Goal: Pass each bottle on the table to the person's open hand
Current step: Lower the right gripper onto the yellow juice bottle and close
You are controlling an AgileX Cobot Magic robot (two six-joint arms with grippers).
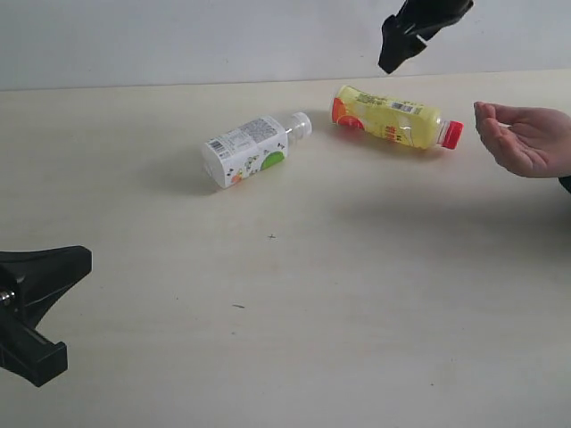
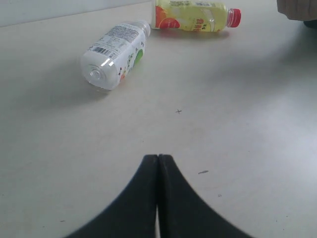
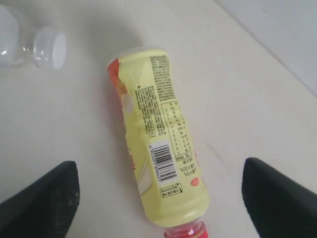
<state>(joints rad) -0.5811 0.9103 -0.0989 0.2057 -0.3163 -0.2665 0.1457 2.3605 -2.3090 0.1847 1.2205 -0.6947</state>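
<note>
Lower the right tool point(image 3: 158, 178), jaws wide apart, mid-body astride the yellow red-capped plastic bottle point(image 1: 390, 119), nine o'clock of the open hand point(image 1: 526, 138); left tool point(image 2: 158, 163) sits pressed together.

Open hand point(image 1: 525, 138) partly off-frame

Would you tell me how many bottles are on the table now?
2. The yellow bottle lies on its side near the open hand; the white-labelled bottle lies left of it in the exterior view. No others show.
</note>
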